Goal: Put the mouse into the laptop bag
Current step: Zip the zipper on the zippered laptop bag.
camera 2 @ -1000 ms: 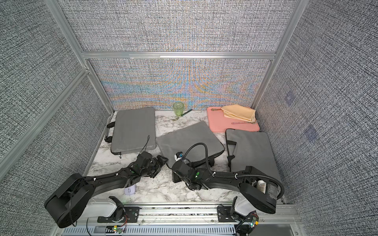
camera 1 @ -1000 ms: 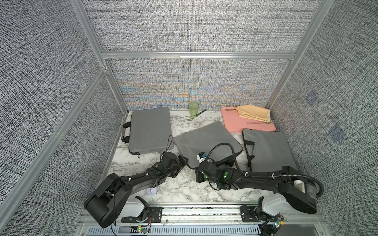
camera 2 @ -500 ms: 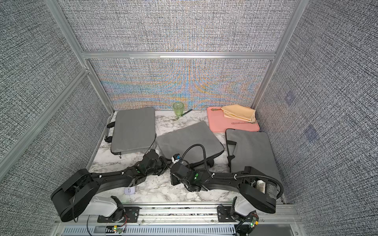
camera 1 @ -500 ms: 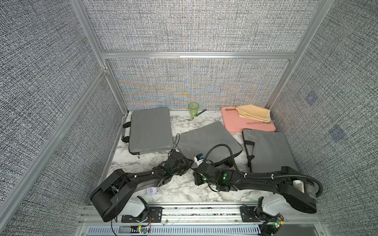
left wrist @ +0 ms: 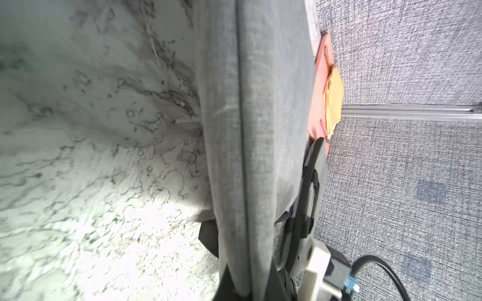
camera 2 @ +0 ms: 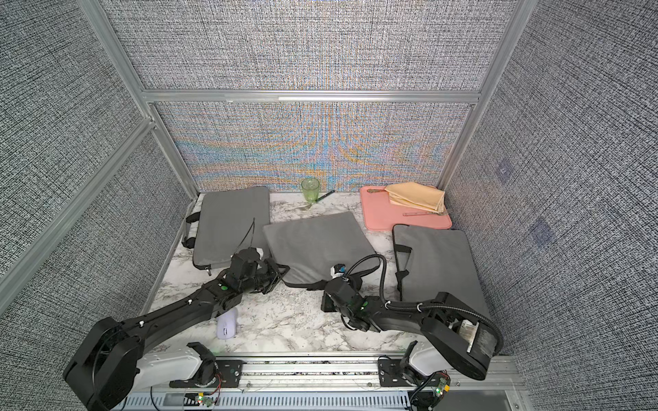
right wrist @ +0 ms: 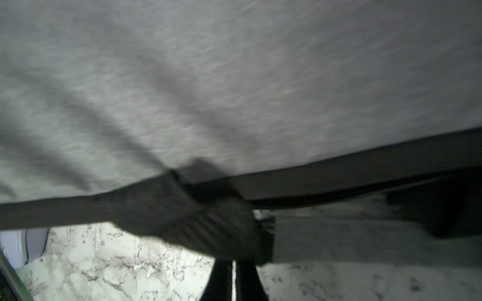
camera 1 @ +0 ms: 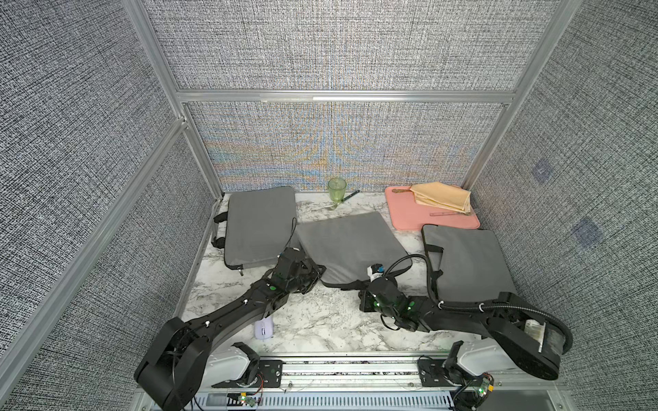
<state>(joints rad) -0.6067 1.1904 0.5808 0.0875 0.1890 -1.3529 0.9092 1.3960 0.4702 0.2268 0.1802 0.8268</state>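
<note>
Both pairs of jaws are closed on the middle laptop bag (camera 1: 350, 245). Your left gripper (left wrist: 250, 290) clamps the bag's near corner seam. Your right gripper (right wrist: 234, 277) pinches its black handle strap (right wrist: 339, 172), and that edge is raised off the marble table (camera 1: 320, 320).

The mouse (camera 1: 263, 327), small and pale lilac, lies on the table close to the front rail. It is just beside your left forearm and well apart from the bag. Neither gripper touches it.

You appear to be at the opening step: the bag's edge is lifted and spread, and the mouse is not yet picked up. Whether the zip is open cannot be seen. Next, one gripper probably has to let go and fetch the mouse while its partner holds the mouth open. The left arm lies nearer.

Counted: three grey laptop bags, namely the middle one, a left bag (camera 1: 261, 224) and a right bag (camera 1: 466, 263), both of those lying flat. One mouse, one green cup (camera 1: 337, 189), one pink mat (camera 1: 409, 217), one folded yellow cloth (camera 1: 441, 197) on the mat, and two arms.
</note>
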